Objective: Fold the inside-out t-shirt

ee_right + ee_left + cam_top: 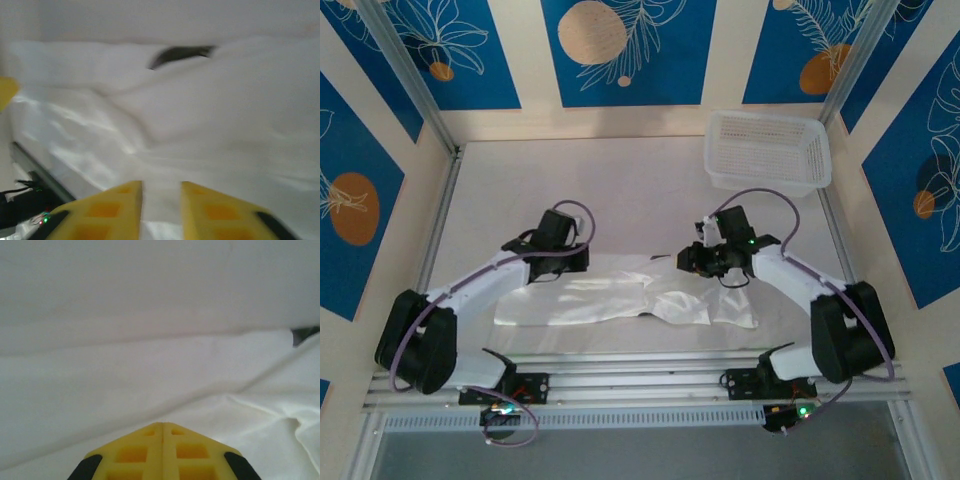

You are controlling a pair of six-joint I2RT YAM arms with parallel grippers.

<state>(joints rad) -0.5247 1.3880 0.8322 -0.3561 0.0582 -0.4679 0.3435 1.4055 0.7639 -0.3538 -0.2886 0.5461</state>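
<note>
The inside-out t-shirt (620, 300) lies as a long white strip across the table, crumpled toward its right end. A small dark tag (180, 52) shows at its far edge. My left gripper (563, 262) sits at the shirt's far edge on the left. Its yellow fingers (162, 426) are pressed together, and a cloth (250, 430) crease runs just beyond their tips. My right gripper (693, 262) is low over the far edge near the tag. There is a narrow gap between its fingers (161, 186), and white cloth (210, 130) lies in that gap.
A white mesh basket (770, 150) stands at the back right corner. Bare table (620, 190) lies behind the shirt. A metal rail (630, 385) runs along the near edge, just in front of the arm bases.
</note>
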